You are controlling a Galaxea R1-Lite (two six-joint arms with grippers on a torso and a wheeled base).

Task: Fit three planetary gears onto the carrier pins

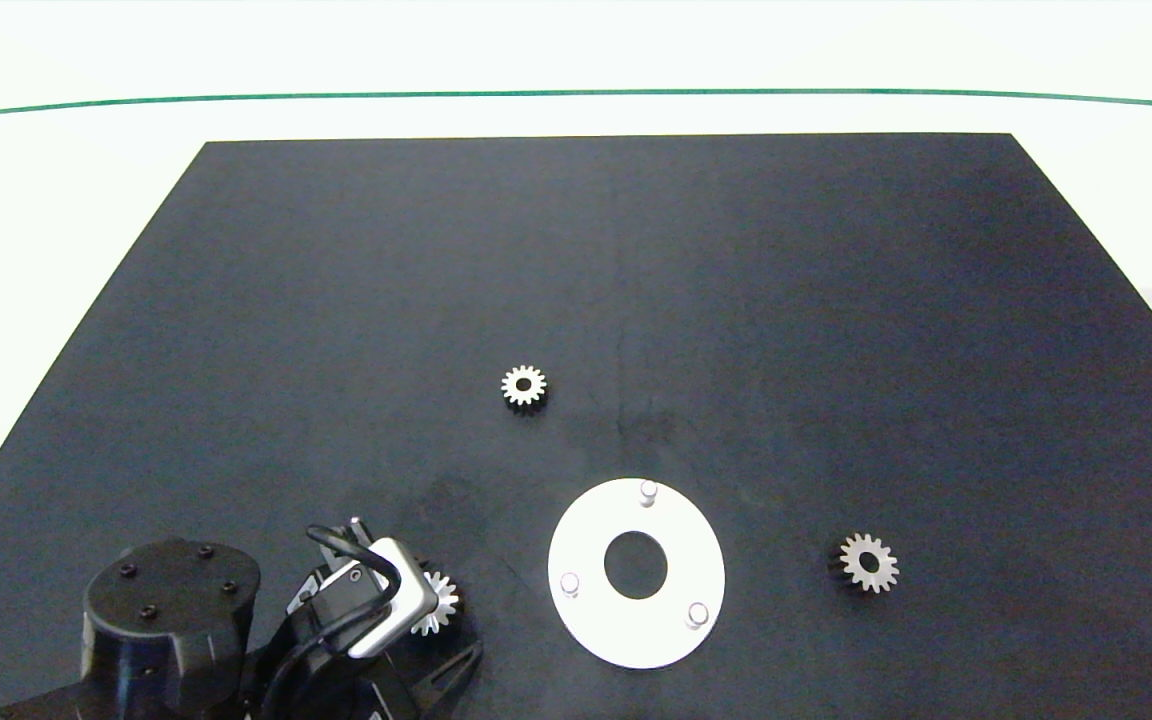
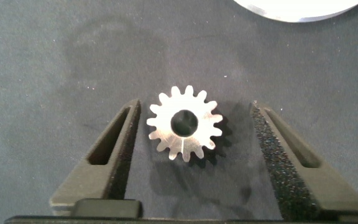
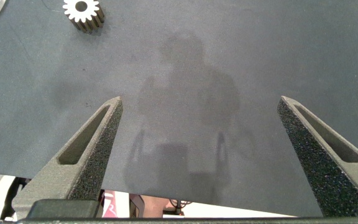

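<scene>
You are at the first pick: no pin on the flat white ring-shaped disc carries a gear. The left gripper hangs spread around one small silvery toothed gear lying on the dark mat (head view half hides it). Next, pinch it. The right gripper shows only at its wrist, spread, empty.

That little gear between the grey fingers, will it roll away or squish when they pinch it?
The gear looks like solid metal, so it probably won't squish. It lies flat, so rolling seems unlikely. Its pointed teeth may slip on the open left end effector.
</scene>
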